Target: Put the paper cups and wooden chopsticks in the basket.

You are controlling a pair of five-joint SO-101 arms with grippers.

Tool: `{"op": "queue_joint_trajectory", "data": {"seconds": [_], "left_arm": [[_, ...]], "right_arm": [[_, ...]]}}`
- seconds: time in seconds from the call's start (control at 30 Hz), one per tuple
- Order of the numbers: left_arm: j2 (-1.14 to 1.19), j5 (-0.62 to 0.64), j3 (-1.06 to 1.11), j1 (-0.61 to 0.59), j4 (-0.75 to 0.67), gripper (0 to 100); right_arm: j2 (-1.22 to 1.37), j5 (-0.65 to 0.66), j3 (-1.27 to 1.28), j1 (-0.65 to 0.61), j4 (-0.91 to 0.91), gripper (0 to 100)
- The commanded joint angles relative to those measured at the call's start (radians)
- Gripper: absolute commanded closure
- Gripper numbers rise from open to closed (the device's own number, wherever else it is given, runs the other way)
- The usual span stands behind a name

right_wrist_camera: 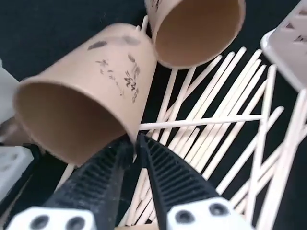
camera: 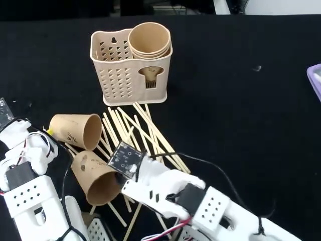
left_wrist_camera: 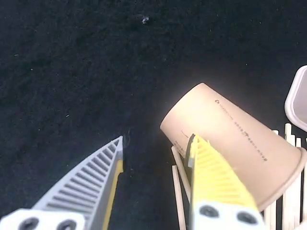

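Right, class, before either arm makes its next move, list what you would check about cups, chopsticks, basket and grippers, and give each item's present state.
1. Basket upright on the table: ok.
2. Room in it: stacked cups fill one compartment, the other is free: ok.
3. Right gripper shut at the near cup rim; wall truly pinched: cannot tell.
4. Left gripper open, but the far cup lies outside its jaws: not ok.
5. Chopsticks scattered and crossed, some under the cups: not ok.
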Motion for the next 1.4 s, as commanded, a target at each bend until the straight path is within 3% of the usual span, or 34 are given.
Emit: {"op": "queue_joint_trajectory", "data": {"seconds": [0.0, 0.13, 0.33, 0.63, 0.9, 1.07, 1.13, 1.23, 1.37], "left_arm": [[-0.012, 0.012, -0.016, -0.008, -0.017, 78], [-0.012, 0.012, -0.016, -0.008, -0.017, 78], [-0.012, 0.012, -0.016, -0.008, -0.017, 78], [-0.012, 0.012, -0.015, -0.008, -0.017, 78], [-0.012, 0.012, -0.005, -0.008, -0.034, 78], [-0.012, 0.012, 0.005, -0.008, -0.043, 78], [-0.012, 0.012, 0.005, -0.008, -0.043, 78], [-0.012, 0.012, 0.005, -0.008, -0.043, 78], [-0.012, 0.012, 0.005, -0.008, -0.043, 78]], "right_arm": [[-0.130, 0.041, -0.130, 0.020, 0.189, 98.8], [-0.260, 0.157, -0.242, 0.123, 0.413, 98.8], [-0.272, 0.259, -0.357, 0.542, 0.479, 98.8], [0.165, 0.278, -0.460, 0.970, 0.451, 98.8], [0.607, 0.285, -0.650, 1.033, 0.456, 98.3], [0.716, 0.287, -0.696, 1.033, 0.459, 84.3], [0.723, 0.287, -0.696, 1.033, 0.456, 86.7], [0.723, 0.288, -0.707, 1.034, 0.451, 99.1], [0.704, 0.285, -0.777, 1.056, 0.476, 98.7]]}}
